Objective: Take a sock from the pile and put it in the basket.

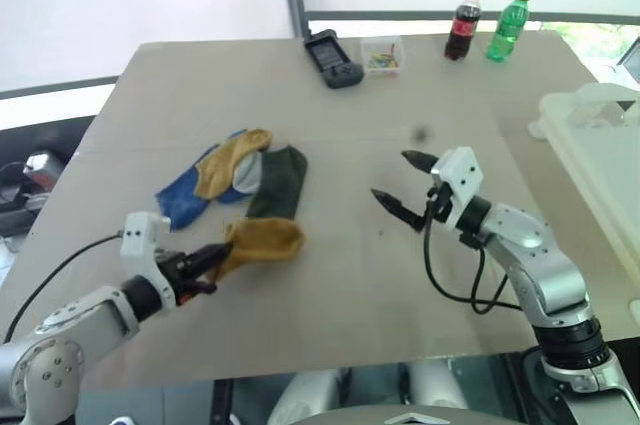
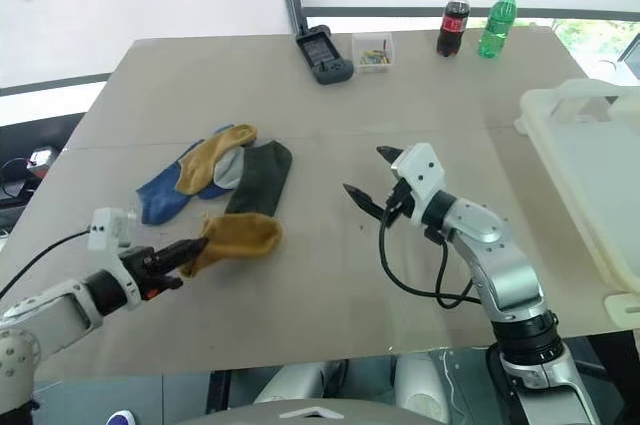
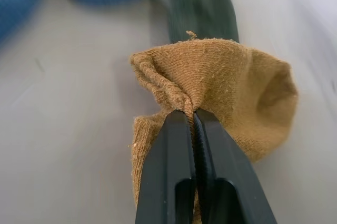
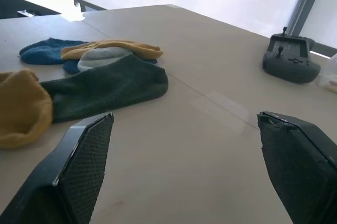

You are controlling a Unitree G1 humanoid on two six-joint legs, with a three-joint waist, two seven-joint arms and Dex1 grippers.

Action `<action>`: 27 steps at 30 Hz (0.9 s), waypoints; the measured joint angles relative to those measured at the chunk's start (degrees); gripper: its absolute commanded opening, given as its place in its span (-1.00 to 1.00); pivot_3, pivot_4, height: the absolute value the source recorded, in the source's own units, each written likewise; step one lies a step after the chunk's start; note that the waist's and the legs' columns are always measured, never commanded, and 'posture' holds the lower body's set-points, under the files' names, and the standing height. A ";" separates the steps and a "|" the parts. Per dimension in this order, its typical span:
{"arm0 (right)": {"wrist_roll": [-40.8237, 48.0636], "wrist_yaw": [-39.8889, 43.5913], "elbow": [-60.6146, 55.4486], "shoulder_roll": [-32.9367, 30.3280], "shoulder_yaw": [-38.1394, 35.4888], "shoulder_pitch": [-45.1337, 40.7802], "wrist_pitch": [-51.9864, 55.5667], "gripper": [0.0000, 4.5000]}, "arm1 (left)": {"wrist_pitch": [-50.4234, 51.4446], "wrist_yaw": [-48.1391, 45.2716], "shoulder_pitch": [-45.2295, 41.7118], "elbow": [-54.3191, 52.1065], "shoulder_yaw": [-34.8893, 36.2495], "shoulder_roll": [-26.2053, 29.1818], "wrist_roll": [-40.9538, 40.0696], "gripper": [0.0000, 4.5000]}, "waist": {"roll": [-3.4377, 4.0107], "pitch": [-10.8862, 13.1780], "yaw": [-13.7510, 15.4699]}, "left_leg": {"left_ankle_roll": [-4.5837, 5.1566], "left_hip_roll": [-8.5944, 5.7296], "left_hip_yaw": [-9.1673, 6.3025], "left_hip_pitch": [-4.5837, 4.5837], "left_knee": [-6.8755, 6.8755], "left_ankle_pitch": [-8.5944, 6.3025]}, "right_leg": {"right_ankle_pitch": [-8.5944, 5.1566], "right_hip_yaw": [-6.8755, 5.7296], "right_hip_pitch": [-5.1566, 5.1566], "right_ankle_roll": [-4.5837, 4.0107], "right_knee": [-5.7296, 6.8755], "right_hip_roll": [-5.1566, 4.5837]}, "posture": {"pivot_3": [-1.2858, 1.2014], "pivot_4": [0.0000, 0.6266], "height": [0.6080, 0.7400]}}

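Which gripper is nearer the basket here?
Right. The right gripper hovers open mid-table, some way from the basket at the table's right edge. The left gripper is across the table, shut on a mustard sock.

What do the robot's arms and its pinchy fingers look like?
Both arms are shiny silver metal with black joints. The left gripper and right gripper each have a white block and two black pointed fingers with a bumpy grid pattern. Thin black cables loop beside each arm.
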 measured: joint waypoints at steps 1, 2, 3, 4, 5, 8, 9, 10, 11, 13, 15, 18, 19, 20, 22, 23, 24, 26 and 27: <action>0.00 0.00 -0.01 -0.04 0.00 0.01 0.00 1.00 | -0.27 -2.74 1.87 -0.71 -1.42 1.41 0.07 -0.98 | -0.01 0.00 0.04 | 0.00 0.01 0.00 0.00 -0.01 0.00 | 0.00 0.00 0.00 0.00 0.00 0.00 | 0.03 -0.52 1.00; 0.00 -0.01 -0.01 -0.10 -0.01 0.02 0.00 1.00 | -0.33 -3.77 2.41 -0.99 -2.17 1.92 0.14 -0.98 | 0.02 0.01 0.09 | 0.00 0.01 0.01 0.00 -0.02 0.00 | 0.00 0.01 0.00 0.00 -0.01 0.00 | 0.03 -0.52 1.00; 0.00 -0.06 -0.03 -0.11 -0.02 0.24 0.00 1.00 | -0.89 -5.70 2.96 -1.37 -3.71 2.96 0.59 -0.98 | 0.03 0.02 0.20 | 0.00 0.01 0.01 0.01 -0.03 0.00 | 0.00 0.01 -0.01 0.00 -0.01 0.00 | 0.03 -0.52 1.00; 0.00 -0.09 -0.07 -0.16 -0.03 0.46 0.01 1.00 | -1.44 -6.70 3.13 -1.52 -4.91 3.78 1.01 -0.98 | 0.03 0.02 0.30 | 0.00 0.02 0.01 0.01 -0.04 0.00 | 0.00 0.00 -0.01 -0.01 -0.01 0.01 | 0.03 -0.52 1.00; 0.01 -0.22 -0.18 -0.35 -0.06 0.83 0.04 1.00 | -2.14 -8.25 3.04 -1.60 -6.94 4.95 1.61 -0.98 | 0.05 0.03 0.41 | 0.00 0.02 0.01 0.02 -0.06 0.00 | 0.00 0.01 -0.01 -0.01 -0.01 0.01 | 0.03 -0.52 1.00; 0.00 -0.58 -0.39 -0.85 -0.34 1.72 0.16 1.00 | -3.33 -9.28 -0.26 -2.10 -12.19 5.04 3.29 -0.98 | 0.07 0.04 0.73 | 0.00 0.03 0.05 0.02 -0.07 -0.01 | 0.01 0.05 -0.02 -0.01 -0.03 0.00 | 0.03 -0.52 1.00; -0.01 -0.79 -0.69 -1.14 -0.50 2.07 0.17 1.00 | -3.44 -8.72 -2.21 -2.09 -13.98 4.28 3.82 -0.98 | 0.07 0.04 1.00 | 0.00 0.03 0.05 0.02 -0.07 -0.01 | 0.01 0.05 -0.01 -0.02 -0.03 0.00 | 0.03 -0.52 1.00; 0.00 -1.05 -1.24 -1.37 -0.78 2.60 0.23 1.00 | -3.58 -7.63 -4.97 -2.04 -16.31 2.85 4.31 -0.98 | 0.06 0.03 1.34 | 0.00 0.03 0.05 0.01 -0.06 -0.01 | 0.01 0.04 -0.01 -0.02 -0.04 0.00 | 0.03 -0.52 1.00; 0.00 -1.22 -1.99 -1.60 -1.28 3.12 0.30 1.00 | -3.59 -6.15 -8.09 -1.85 -19.39 0.77 5.29 -0.98 | 0.06 0.03 1.43 | 0.00 0.03 0.05 0.01 -0.05 -0.01 | 0.02 0.04 -0.01 -0.01 -0.04 0.00 | 0.03 -0.52 1.00; 0.07 -1.44 -3.20 -2.47 -2.22 4.05 0.47 1.00 | -3.28 -4.17 -12.16 -1.41 -23.85 -2.59 6.19 -0.98 | 0.04 0.02 1.49 | 0.01 0.00 0.05 0.00 -0.04 -0.01 | 0.02 0.04 -0.01 -0.01 -0.05 -0.02 | 0.03 -0.52 1.00; 0.11 -2.04 -3.88 -3.21 -3.17 4.66 1.12 1.00 | -2.82 -1.92 -16.20 -0.94 -28.42 -6.52 7.26 -0.98 | 0.00 -0.01 1.34 | 0.02 0.01 0.09 -0.02 -0.03 -0.01 | 0.02 0.08 0.00 -0.01 -0.04 -0.02 | 0.03 -0.52 1.00; 0.09 -2.65 -4.77 -3.89 -4.28 5.76 1.65 1.00 | -2.92 0.50 -19.79 0.49 -31.99 -10.57 9.19 -0.98 | 0.00 -0.01 1.21 | 0.01 0.07 0.15 -0.02 -0.04 -0.01 | 0.02 0.11 -0.04 -0.01 0.00 0.01 | 0.03 -0.52 1.00; 0.10 -2.79 -4.94 -3.99 -4.43 5.92 1.85 1.00 | -3.15 1.55 -21.24 1.41 -33.49 -12.52 10.18 -0.98 | -0.02 -0.02 1.22 | 0.01 0.10 0.14 -0.02 -0.03 -0.01 | 0.02 0.10 -0.04 -0.01 0.01 0.04 | 0.03 -0.52 1.00; 0.10 -3.07 -5.56 -4.30 -4.57 6.28 2.32 1.00 | -3.25 2.54 -22.65 2.35 -34.67 -14.36 10.86 -0.98 | -0.02 -0.02 1.24 | 0.01 0.13 0.16 -0.03 -0.01 -0.01 | 0.02 0.12 -0.04 -0.01 0.01 0.07 | 0.03 -0.52 1.00; 0.23 -3.17 -6.47 -4.80 -4.76 6.68 2.90 1.00 | -3.32 3.63 -24.00 3.36 -35.46 -16.12 11.71 -0.98 | -0.03 -0.03 1.22 | 0.01 0.14 0.16 -0.03 0.00 -0.01 | 0.02 0.13 -0.04 -0.01 0.01 0.08 | 0.03 -0.52 1.00; 0.54 -3.14 -7.27 -5.26 -5.02 7.23 3.25 1.00 | -3.26 4.41 -24.50 3.79 -35.53 -17.10 12.00 -0.85 | -0.02 -0.03 1.28 | 0.01 0.13 0.17 -0.03 0.00 -0.01 | 0.02 0.13 -0.04 -0.01 0.01 0.07 | 0.03 -0.52 1.00; 0.83 -3.12 -7.75 -5.62 -5.21 7.58 3.71 1.00 | -3.23 4.97 -24.71 3.99 -35.54 -17.66 12.22 -0.70 | -0.04 -0.03 1.27 | 0.01 0.13 0.17 -0.04 0.00 -0.01 | 0.02 0.13 -0.04 -0.01 0.00 0.08 | 0.03 -0.52 1.00; 2.38 -2.46 -9.52 -6.65 -6.51 9.28 4.96 1.00 | -3.11 5.40 -24.73 4.03 -35.56 -17.68 12.62 -0.40 | -0.04 -0.03 1.33 | 0.02 0.13 0.17 -0.06 0.01 -0.01 | 0.02 0.13 -0.04 -0.01 -0.01 0.07 | 0.03 -0.52 1.00; 2.87 -2.29 -9.94 -7.15 -6.76 9.76 5.41 1.00 | -3.08 5.43 -24.58 4.02 -35.43 -17.58 12.62 -0.19 | -0.04 -0.04 1.33 | 0.02 0.13 0.17 -0.07 0.01 -0.01 | 0.02 0.13 -0.04 -0.01 -0.02 0.07 | 0.03 -0.52 1.00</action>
